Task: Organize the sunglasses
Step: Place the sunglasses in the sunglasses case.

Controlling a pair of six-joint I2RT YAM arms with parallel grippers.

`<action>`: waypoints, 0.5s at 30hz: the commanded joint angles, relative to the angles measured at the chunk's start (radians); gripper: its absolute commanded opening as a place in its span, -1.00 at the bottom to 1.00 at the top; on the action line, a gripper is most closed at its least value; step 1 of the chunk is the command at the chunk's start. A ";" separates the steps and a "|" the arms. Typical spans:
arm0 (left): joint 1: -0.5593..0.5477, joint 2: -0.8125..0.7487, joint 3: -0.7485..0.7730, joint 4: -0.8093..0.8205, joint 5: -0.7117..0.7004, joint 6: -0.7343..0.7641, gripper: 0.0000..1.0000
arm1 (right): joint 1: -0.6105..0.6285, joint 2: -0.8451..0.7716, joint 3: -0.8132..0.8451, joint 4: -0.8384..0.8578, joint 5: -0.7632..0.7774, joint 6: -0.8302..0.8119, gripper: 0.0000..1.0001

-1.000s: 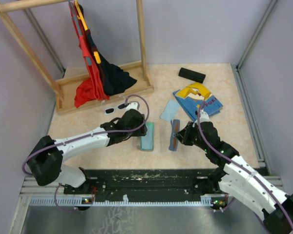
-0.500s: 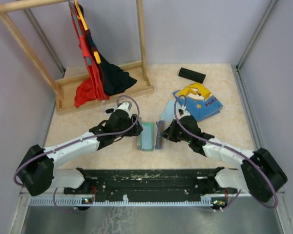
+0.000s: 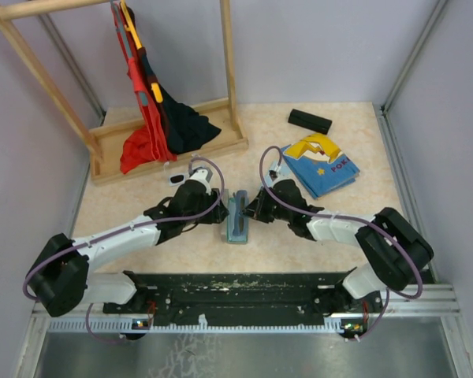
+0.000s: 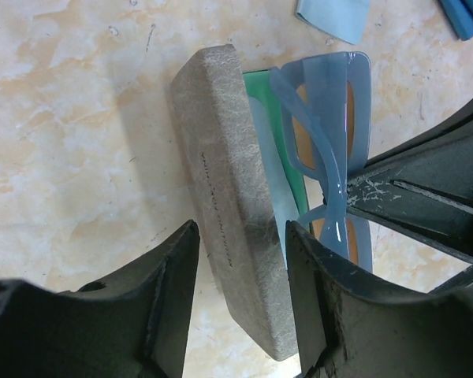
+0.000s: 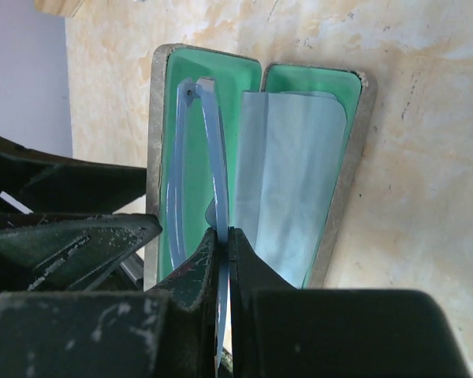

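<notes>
Sunglasses (image 5: pixel 214 157) with pale blue translucent frame reach forward from the right gripper (image 5: pixel 223 236) over the open grey, green-lined case (image 5: pixel 361 134). Its jaws are closed tight on the bridge.

We look down on the tabletop (image 3: pixel 260 134) from above and behind; both wrist cameras sit close, sharing the case (image 4: pixel 221 205).

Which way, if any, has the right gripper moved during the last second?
Yes. The right gripper, shut on the blue sunglasses, moved left, away from the blue book, reaching the open case.
</notes>
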State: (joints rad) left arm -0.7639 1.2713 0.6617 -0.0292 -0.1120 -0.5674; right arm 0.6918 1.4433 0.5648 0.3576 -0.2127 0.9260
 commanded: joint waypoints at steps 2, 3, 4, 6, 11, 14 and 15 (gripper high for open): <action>0.006 -0.026 -0.017 0.019 0.001 0.008 0.06 | 0.008 0.050 0.070 0.074 -0.033 0.002 -1.00; 0.006 -0.026 -0.017 0.019 -0.001 0.008 0.06 | 0.009 0.058 0.074 0.072 -0.035 0.000 -1.00; 0.006 -0.026 -0.019 0.017 -0.001 0.009 0.06 | 0.009 0.064 0.078 0.069 -0.034 -0.003 -1.00; 0.006 -0.027 -0.018 0.015 -0.003 0.009 0.05 | 0.009 0.071 0.084 0.056 -0.031 -0.009 -1.00; 0.006 -0.028 -0.018 0.011 -0.008 0.012 0.05 | 0.009 0.087 0.087 0.046 -0.021 -0.017 -1.00; 0.006 -0.025 -0.015 0.010 -0.007 0.015 0.05 | 0.009 0.097 0.090 0.043 -0.019 -0.019 -1.00; 0.006 -0.023 -0.014 0.010 -0.008 0.016 0.05 | 0.009 0.101 0.092 0.040 -0.019 -0.020 -1.00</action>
State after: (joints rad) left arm -0.7628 1.2671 0.6498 -0.0292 -0.1127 -0.5667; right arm 0.6922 1.5314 0.6052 0.3588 -0.2333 0.9245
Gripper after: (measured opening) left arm 0.528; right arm 0.023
